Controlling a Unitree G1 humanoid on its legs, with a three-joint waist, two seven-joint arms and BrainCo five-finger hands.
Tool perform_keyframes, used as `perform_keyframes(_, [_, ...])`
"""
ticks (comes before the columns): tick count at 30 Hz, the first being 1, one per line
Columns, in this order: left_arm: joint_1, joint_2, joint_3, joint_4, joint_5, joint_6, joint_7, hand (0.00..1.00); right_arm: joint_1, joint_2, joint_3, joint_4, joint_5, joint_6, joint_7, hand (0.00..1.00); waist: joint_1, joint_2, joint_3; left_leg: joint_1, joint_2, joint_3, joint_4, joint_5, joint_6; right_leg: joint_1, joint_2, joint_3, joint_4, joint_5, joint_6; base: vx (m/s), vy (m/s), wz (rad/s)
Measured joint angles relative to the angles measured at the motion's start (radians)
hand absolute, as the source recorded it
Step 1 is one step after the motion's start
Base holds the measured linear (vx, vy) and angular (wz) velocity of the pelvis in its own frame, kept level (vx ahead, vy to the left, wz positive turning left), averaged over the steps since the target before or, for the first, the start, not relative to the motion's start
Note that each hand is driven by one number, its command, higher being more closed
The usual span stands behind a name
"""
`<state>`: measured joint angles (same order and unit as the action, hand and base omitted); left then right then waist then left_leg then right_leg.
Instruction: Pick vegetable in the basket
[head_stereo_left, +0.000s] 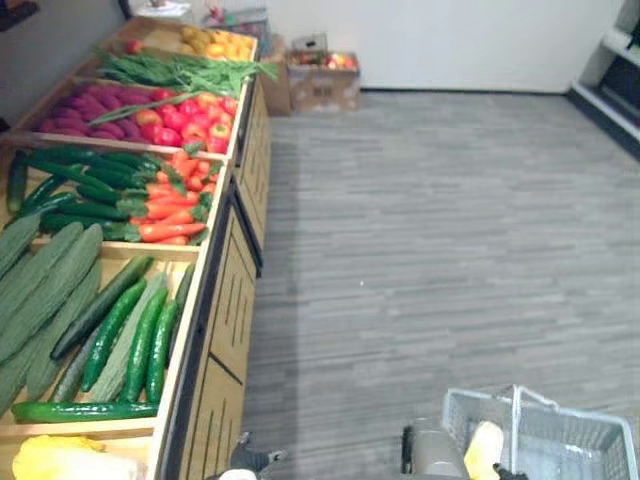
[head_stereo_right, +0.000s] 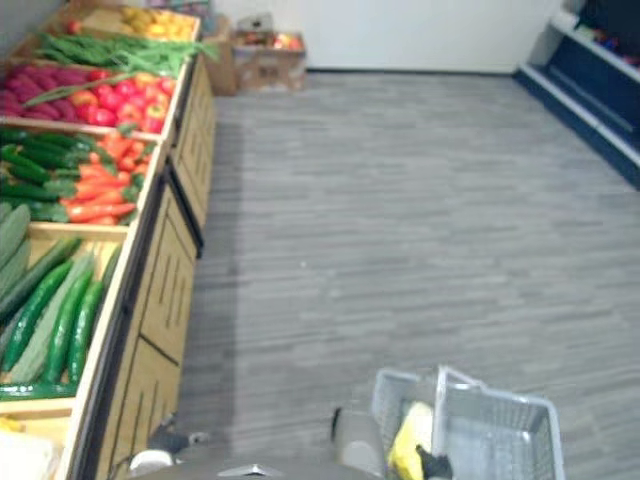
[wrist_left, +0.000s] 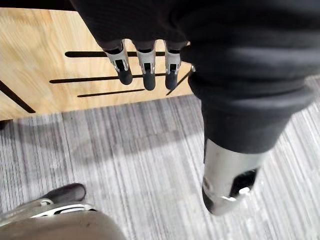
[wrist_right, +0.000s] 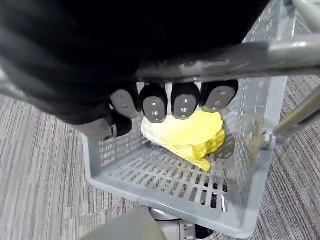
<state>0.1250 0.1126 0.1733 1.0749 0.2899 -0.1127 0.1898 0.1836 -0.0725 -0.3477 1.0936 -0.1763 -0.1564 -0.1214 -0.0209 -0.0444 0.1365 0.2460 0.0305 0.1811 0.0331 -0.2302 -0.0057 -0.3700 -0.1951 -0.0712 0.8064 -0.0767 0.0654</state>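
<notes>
A grey plastic basket (head_stereo_left: 590, 440) hangs low over the floor at the lower right. A pale yellow leafy vegetable (wrist_right: 185, 132) lies in it, also seen from above (head_stereo_left: 483, 450). My right hand (wrist_right: 170, 102) is shut on the basket's metal handle (wrist_right: 240, 57), fingers curled round the bar. My left hand (wrist_left: 145, 65) hangs beside the wooden front of the produce stand (wrist_left: 45, 75), fingers straight and holding nothing. On the stand at the left lie green cucumbers (head_stereo_left: 130, 330), orange carrots (head_stereo_left: 175, 205), round red fruit (head_stereo_left: 185, 115) and a yellow cabbage (head_stereo_left: 60, 460) at the near end.
The wooden stand (head_stereo_left: 225, 300) runs along the left side, away from me. Cardboard boxes of produce (head_stereo_left: 322, 80) stand against the back wall. A dark low shelf (head_stereo_left: 610, 80) lines the far right. Grey carpet floor (head_stereo_left: 430, 230) spreads between them.
</notes>
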Motion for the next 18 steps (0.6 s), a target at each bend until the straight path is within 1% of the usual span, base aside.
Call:
perform_keyframes(1, [-0.001,-0.003,0.002,0.000,0.000,0.003,0.000,0.00,-0.002,0.002,0.000,-0.003,0.001,0.000,0.000,1.00,-0.001,0.005,0.000,-0.003,0.011,0.001,0.002,-0.013,0.002,-0.008,-0.001,-0.020,-0.052,0.000,0.000,0.13,-0.080,-0.09])
perform_keyframes(2, [-0.002,-0.010,0.012,0.000,0.000,0.007,0.000,0.00,-0.001,0.001,-0.001,-0.006,0.002,0.000,-0.001,1.00,-0.004,0.015,-0.001,-0.010,0.031,0.001,0.005,-0.022,-0.009,-0.010,0.006,-0.051,-0.163,0.002,0.002,0.15,-0.108,-0.06])
perform_keyframes(3, [-0.006,-0.015,0.023,0.000,-0.001,0.008,0.001,0.00,0.004,0.001,-0.005,-0.009,0.002,0.001,0.000,1.00,-0.006,0.020,-0.001,-0.014,0.050,0.000,0.007,-0.029,-0.021,-0.010,0.013,-0.066,-0.265,0.013,0.018,0.18,-0.138,-0.02])
perform_keyframes(4, [-0.010,-0.017,0.028,-0.001,-0.002,0.008,0.001,0.00,0.008,0.002,-0.011,-0.009,0.002,0.002,0.000,1.00,-0.005,0.023,0.000,-0.016,0.061,-0.001,0.007,-0.035,-0.030,-0.010,0.019,-0.066,-0.335,0.019,0.024,0.22,-0.173,0.01])
perform_keyframes(5, [-0.017,-0.023,0.041,-0.001,-0.004,0.009,0.001,0.00,0.012,0.004,-0.024,-0.009,0.002,0.006,0.000,1.00,-0.004,0.026,0.002,-0.017,0.083,-0.003,0.008,-0.049,-0.053,-0.010,0.025,-0.064,-0.463,0.035,0.040,0.34,-0.259,0.06])
perform_keyframes(6, [-0.022,-0.029,0.066,-0.003,-0.004,0.009,0.001,0.00,0.017,0.006,-0.038,-0.009,0.002,0.014,-0.001,1.00,-0.004,0.026,0.002,-0.012,0.104,-0.006,0.012,-0.068,-0.083,-0.010,0.024,-0.052,-0.559,0.047,0.059,0.45,-0.349,0.08])
perform_keyframes(7, [-0.028,-0.040,0.084,-0.003,-0.004,0.008,0.002,0.00,0.017,0.004,-0.040,-0.010,0.002,0.021,-0.001,1.00,-0.003,0.036,0.006,0.000,0.128,-0.009,0.015,-0.088,-0.103,-0.009,0.033,-0.061,-0.572,0.124,0.074,0.40,-0.321,0.08])
perform_keyframes(8, [-0.033,-0.054,0.102,-0.002,-0.004,0.008,0.002,0.00,0.017,0.001,-0.043,-0.014,0.003,0.022,-0.001,1.00,-0.004,0.051,0.008,0.005,0.150,-0.012,0.015,-0.098,-0.107,-0.007,0.054,-0.063,-0.555,0.163,0.068,0.41,-0.328,0.20])
perform_keyframes(9, [-0.050,-0.082,0.134,-0.002,-0.004,0.005,0.000,0.00,0.026,0.000,-0.065,-0.029,0.006,0.021,-0.003,1.00,-0.003,0.082,0.004,0.002,0.178,-0.033,0.017,-0.093,-0.097,-0.039,0.079,-0.079,-0.463,0.094,0.054,0.41,-0.312,0.25])
perform_keyframes(10, [-0.060,-0.109,0.153,-0.004,-0.004,-0.007,0.000,0.00,0.017,-0.003,-0.088,-0.026,0.015,0.021,-0.001,1.00,-0.001,0.078,0.007,-0.001,0.183,-0.056,0.033,-0.041,-0.122,-0.074,0.072,-0.079,-0.360,0.016,0.028,0.39,-0.318,0.28])
perform_keyframes(11, [-0.060,-0.120,0.161,-0.008,-0.006,-0.009,0.000,0.00,0.016,-0.006,-0.094,-0.023,0.019,0.022,-0.001,1.00,-0.002,0.083,0.006,-0.002,0.192,-0.072,0.049,-0.023,-0.125,-0.076,0.072,-0.089,-0.326,-0.011,0.020,0.40,-0.330,0.21])
perform_keyframes(12, [-0.058,-0.132,0.169,-0.010,-0.010,-0.010,0.000,0.00,0.019,-0.006,-0.111,-0.019,0.019,0.022,0.000,1.00,-0.003,0.094,-0.002,-0.015,0.207,-0.106,0.102,0.004,-0.120,-0.063,0.076,-0.108,-0.294,-0.058,0.004,0.52,-0.397,0.32])
perform_keyframes(13, [-0.058,-0.135,0.169,-0.010,-0.012,-0.010,-0.001,0.00,0.025,-0.007,-0.117,-0.015,0.018,0.022,0.001,1.00,-0.005,0.101,-0.007,-0.062,0.224,-0.148,0.205,0.045,-0.114,-0.028,0.081,-0.137,-0.299,-0.091,-0.010,0.54,-0.375,0.37])
perform_keyframes(14, [-0.058,-0.136,0.169,-0.011,-0.012,-0.009,-0.001,0.00,0.029,-0.007,-0.116,-0.014,0.018,0.021,0.002,1.00,-0.004,0.102,-0.008,-0.089,0.230,-0.169,0.256,0.071,-0.115,-0.008,0.083,-0.150,-0.307,-0.097,-0.019,0.46,-0.285,0.47])
perform_keyframes(15, [-0.058,-0.136,0.170,-0.013,-0.014,-0.010,0.000,0.00,0.033,-0.004,-0.115,-0.010,0.017,0.022,0.004,1.00,-0.004,0.102,-0.008,-0.139,0.237,-0.203,0.361,0.135,-0.125,0.034,0.084,-0.177,-0.330,-0.111,-0.029,0.46,-0.240,0.64])
perform_keyframes(16, [-0.060,-0.137,0.168,-0.024,-0.023,-0.010,-0.001,0.00,0.036,-0.006,-0.102,-0.006,0.017,0.022,0.009,1.00,-0.003,0.090,-0.002,-0.234,0.245,-0.232,0.546,0.264,-0.141,0.111,0.082,-0.211,-0.377,-0.128,-0.043,0.45,-0.221,0.66])
perform_keyframes(17, [-0.061,-0.137,0.167,-0.029,-0.035,-0.010,-0.002,0.00,0.033,-0.007,-0.095,-0.001,0.018,0.023,0.008,1.00,-0.002,0.080,0.004,-0.276,0.247,-0.230,0.631,0.271,-0.149,0.146,0.079,-0.224,-0.400,-0.131,-0.048,0.51,-0.245,0.68])
perform_keyframes(18, [-0.061,-0.138,0.164,-0.043,-0.049,-0.011,-0.002,0.00,0.022,-0.021,-0.083,0.014,0.019,0.025,0.006,1.00,0.000,0.077,0.006,-0.350,0.256,-0.188,0.777,0.257,-0.144,0.221,0.074,-0.252,-0.450,-0.132,-0.049,0.24,-0.108,0.46])
